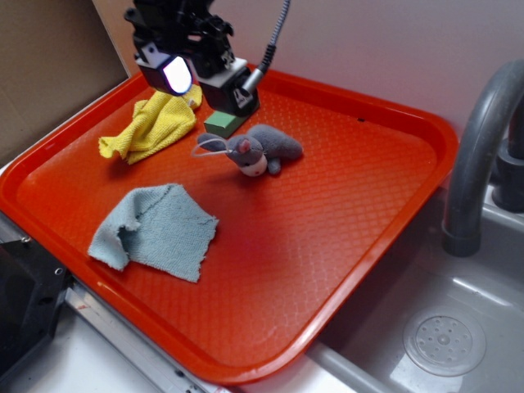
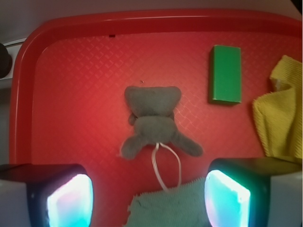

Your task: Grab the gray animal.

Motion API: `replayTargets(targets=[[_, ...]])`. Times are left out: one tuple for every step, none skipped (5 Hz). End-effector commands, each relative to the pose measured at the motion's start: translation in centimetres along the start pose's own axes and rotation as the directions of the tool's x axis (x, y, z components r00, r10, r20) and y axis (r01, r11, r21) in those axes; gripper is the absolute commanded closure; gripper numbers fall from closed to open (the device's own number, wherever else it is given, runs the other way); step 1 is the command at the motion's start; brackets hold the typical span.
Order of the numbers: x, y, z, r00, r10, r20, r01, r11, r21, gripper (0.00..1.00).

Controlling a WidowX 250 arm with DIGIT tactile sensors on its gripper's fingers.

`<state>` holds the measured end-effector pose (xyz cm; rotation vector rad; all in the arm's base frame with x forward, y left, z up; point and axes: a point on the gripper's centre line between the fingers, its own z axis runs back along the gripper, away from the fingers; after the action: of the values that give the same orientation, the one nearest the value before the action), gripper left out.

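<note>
The gray animal [image 1: 260, 151], a small plush mouse with a white snout, lies on the red tray [image 1: 352, 205] near its middle. Its white string loop [image 1: 209, 146] points left. My gripper [image 1: 205, 86] hovers above the tray, up and to the left of the mouse, with its jaws open and empty. In the wrist view the mouse [image 2: 154, 118] lies face down ahead of my gripper [image 2: 149, 198], centred between the lit fingertips [image 2: 68, 201]. Its string loop [image 2: 168, 165] reaches back to the cloth edge below the gripper.
A green block [image 1: 223, 124] [image 2: 225, 74] sits just behind the mouse, under the gripper. A yellow cloth [image 1: 154, 124] [image 2: 281, 113] lies at the tray's back left. A pale blue-gray cloth [image 1: 155, 229] [image 2: 165, 208] lies at front left. A sink with a gray faucet [image 1: 479, 155] is on the right.
</note>
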<state>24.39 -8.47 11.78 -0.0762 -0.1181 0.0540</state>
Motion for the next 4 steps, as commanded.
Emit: replayTargets(targets=[[2.3, 0.6, -3.0, 0.998, -0.058, 0.009, 0.058, 0.995, -0.079, 0.0], [3.3, 1.2, -4.6, 0.997, -0.076, -0.019, 0.074, 0.993, -0.09, 0.0], [3.3, 1.0, -6.4, 0.992, -0.109, -0.059, 0.102, 0.989, -0.104, 0.0], [2.9, 0.9, -7.7, 0.988, -0.127, -0.091, 0.117, 0.987, -0.106, 0.0]])
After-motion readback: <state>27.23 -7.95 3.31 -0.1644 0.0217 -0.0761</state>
